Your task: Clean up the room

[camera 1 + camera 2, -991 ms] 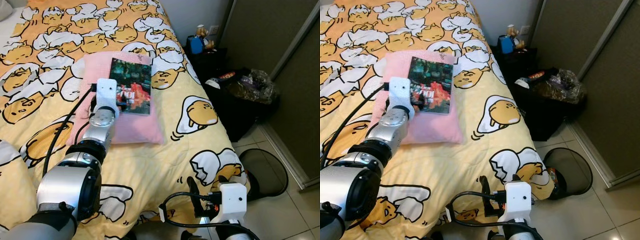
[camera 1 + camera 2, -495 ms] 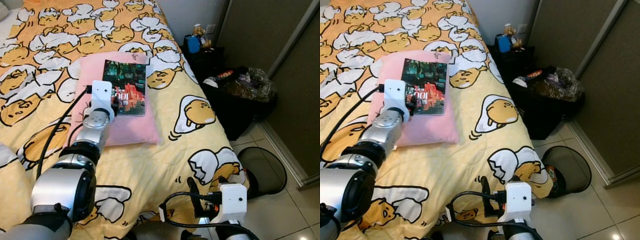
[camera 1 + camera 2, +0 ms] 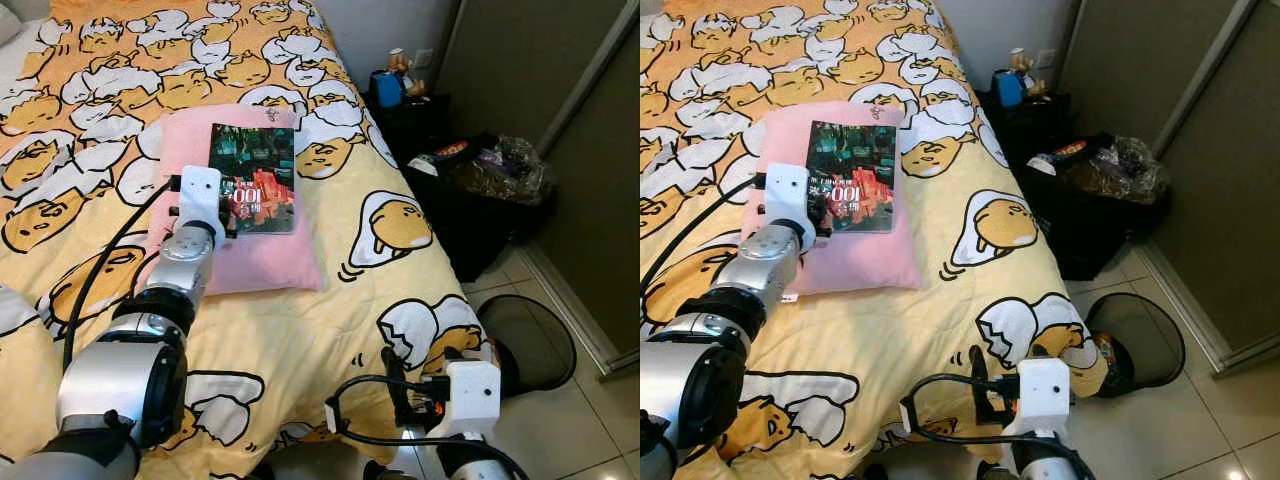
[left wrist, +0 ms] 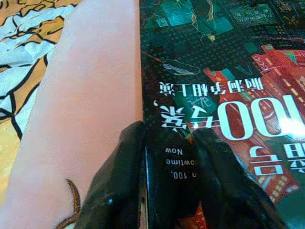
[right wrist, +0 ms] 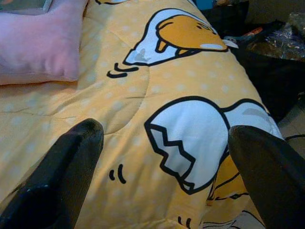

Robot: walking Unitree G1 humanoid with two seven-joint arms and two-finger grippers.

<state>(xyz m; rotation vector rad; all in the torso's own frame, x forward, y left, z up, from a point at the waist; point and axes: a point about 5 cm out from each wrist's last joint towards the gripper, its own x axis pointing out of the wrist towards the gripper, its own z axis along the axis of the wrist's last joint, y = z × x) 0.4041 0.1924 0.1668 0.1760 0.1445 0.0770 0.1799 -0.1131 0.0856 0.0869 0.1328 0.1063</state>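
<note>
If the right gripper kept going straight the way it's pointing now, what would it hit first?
Most likely the yellow bedspread: the right gripper, fingers wide open, aims low across it, toward the egg prints right of the pink pillow. Depth is hard to judge.

Left gripper tightening its hold on the magazine

The left gripper (image 4: 167,157) is easing back along the pink pillow (image 3: 265,255), its black fingers (image 4: 119,176) closing on the near edge of the dark, glossy magazine (image 3: 252,178), now sitting squarer.
</note>
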